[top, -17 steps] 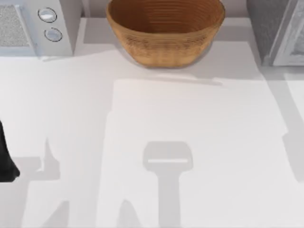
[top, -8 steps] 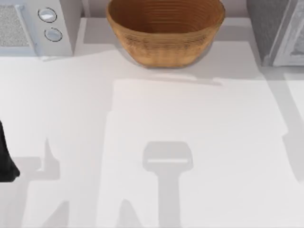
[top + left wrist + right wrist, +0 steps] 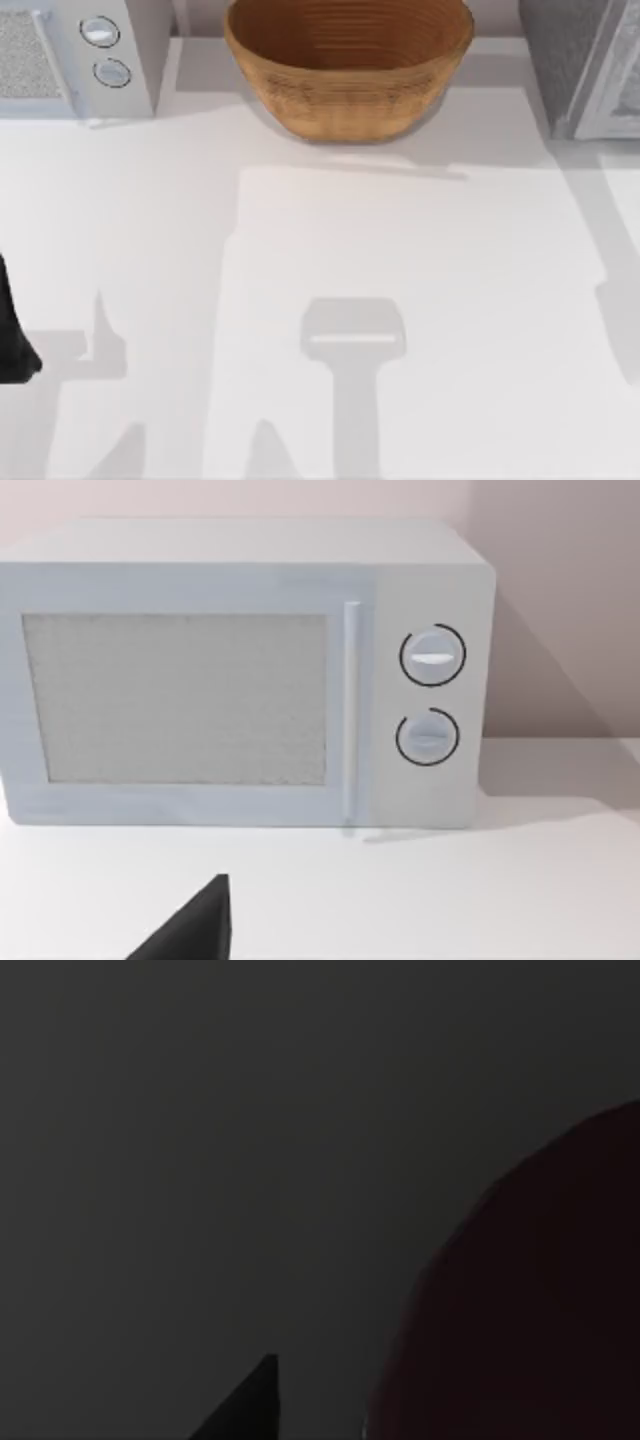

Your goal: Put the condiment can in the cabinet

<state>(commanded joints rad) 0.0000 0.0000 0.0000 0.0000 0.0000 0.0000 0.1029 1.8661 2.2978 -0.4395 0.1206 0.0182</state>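
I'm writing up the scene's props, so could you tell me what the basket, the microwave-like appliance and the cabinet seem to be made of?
The basket looks like woven wicker or rattan, matte tan, with fine horizontal ribbing. The appliance seems smooth painted metal or plastic, pale and satin, with a speckled door panel and two round knobs. The cabinet looks like grey speckled stone or laminate with a pale white-framed door; which one is unclear.

Right wrist view: dark. A flat charcoal-grey field covers most of it. One large rounded shape of very dark maroon (image 3: 530,1300) bulges in from one side, its curved edge just discernible against the grey; what it is cannot be told. One small black pointed wedge (image 3: 245,1405) rises from the edge beside it.
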